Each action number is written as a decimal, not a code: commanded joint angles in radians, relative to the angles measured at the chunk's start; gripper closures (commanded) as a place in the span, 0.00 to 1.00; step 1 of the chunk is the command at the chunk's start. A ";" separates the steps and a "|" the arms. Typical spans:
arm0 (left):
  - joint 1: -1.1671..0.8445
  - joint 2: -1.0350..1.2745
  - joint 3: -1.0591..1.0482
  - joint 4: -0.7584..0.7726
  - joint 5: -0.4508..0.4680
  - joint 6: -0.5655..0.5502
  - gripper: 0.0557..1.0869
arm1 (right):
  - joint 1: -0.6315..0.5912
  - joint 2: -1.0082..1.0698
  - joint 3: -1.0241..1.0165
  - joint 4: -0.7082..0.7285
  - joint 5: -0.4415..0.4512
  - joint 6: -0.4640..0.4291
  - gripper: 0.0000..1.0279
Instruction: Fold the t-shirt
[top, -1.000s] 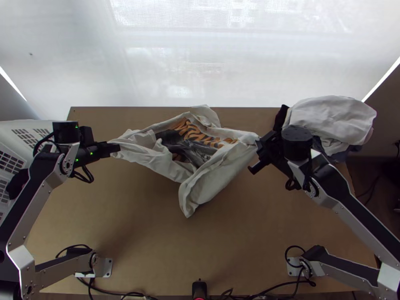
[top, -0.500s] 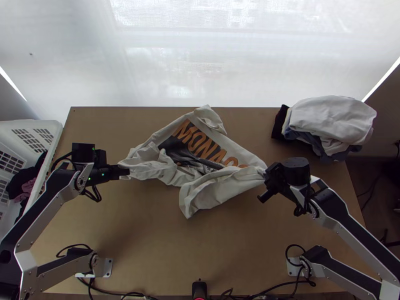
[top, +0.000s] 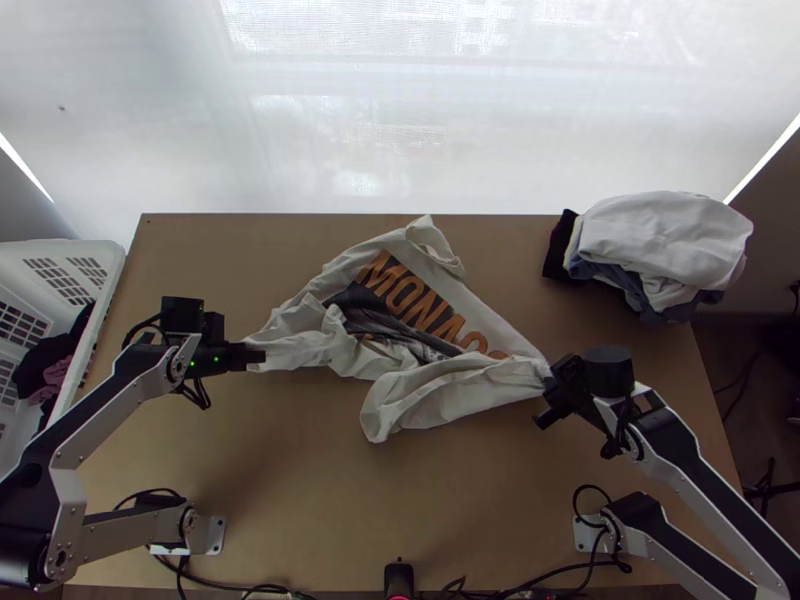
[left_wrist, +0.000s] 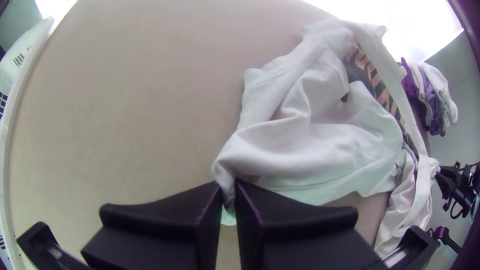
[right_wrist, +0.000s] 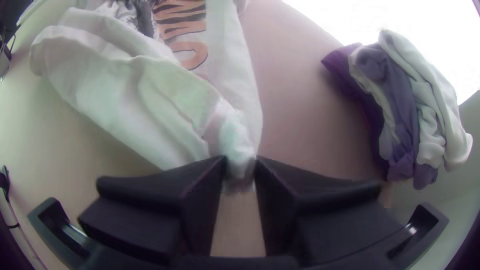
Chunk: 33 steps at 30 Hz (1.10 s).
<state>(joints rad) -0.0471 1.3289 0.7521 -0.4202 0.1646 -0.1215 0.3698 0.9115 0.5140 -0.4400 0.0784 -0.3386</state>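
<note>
Seen from above, both held ends of the t-shirt (top: 450, 387) have been drawn toward six o'clock on the surface (top: 330, 500), with more lettering (top: 420, 305) exposed; spreading is judged incomplete. Bunched cloth is clenched by the left gripper (top: 258, 356) at nine o'clock and the right gripper (top: 552, 378) near four. The left forearm (top: 115, 412) is angled toward one-thirty, the right forearm (top: 685, 440) toward ten-thirty

Bright, veiled window (top: 400, 110) behind wooden table (top: 480, 500); dark floor (top: 735, 345) beside.
</note>
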 joint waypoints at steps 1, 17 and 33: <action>-0.040 0.021 0.115 -0.055 0.004 0.006 0.37 | -0.023 -0.053 0.009 0.023 -0.005 0.055 0.20; -0.488 0.207 0.526 -0.348 0.168 0.017 0.14 | -0.023 0.036 0.216 0.006 -0.006 0.084 0.05; -0.818 0.480 0.756 -0.460 0.167 0.060 0.12 | -0.046 0.061 0.236 0.012 -0.005 0.078 0.05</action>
<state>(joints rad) -0.7544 1.7035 1.4273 -0.8455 0.3328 -0.0769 0.3332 0.9676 0.7414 -0.4301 0.0738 -0.2577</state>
